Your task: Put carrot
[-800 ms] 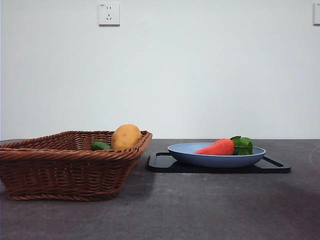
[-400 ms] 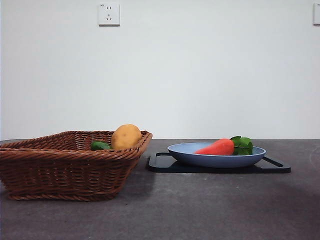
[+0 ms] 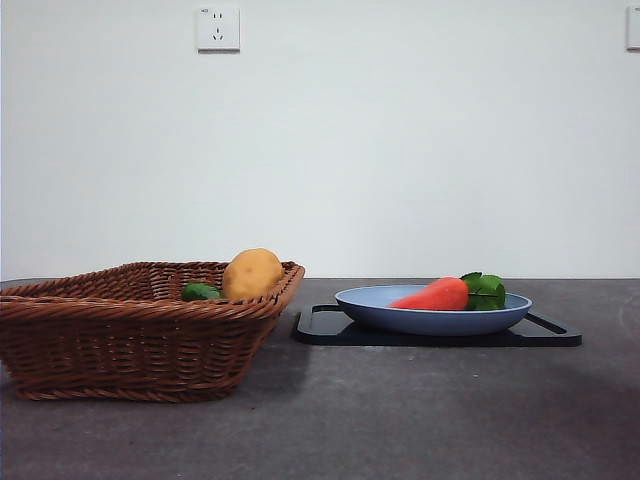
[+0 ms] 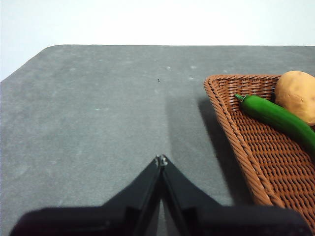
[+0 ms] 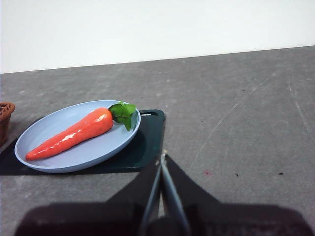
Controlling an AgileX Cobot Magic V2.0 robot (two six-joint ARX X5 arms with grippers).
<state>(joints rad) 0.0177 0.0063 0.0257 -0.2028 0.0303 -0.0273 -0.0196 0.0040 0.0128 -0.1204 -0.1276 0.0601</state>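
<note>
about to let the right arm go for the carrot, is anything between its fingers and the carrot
Nothing visible. The right gripper, shut, faces the carrot lying alone on the blue plate across bare table; only the plate's low rim lies on that line.

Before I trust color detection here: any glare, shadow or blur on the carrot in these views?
Right wrist view: carrot sharp, with glossy highlights along its top; right gripper dark and soft-edged. Front view: carrot evenly lit, crisp, partly hidden by the plate rim; soft shadow beside the basket.
</note>
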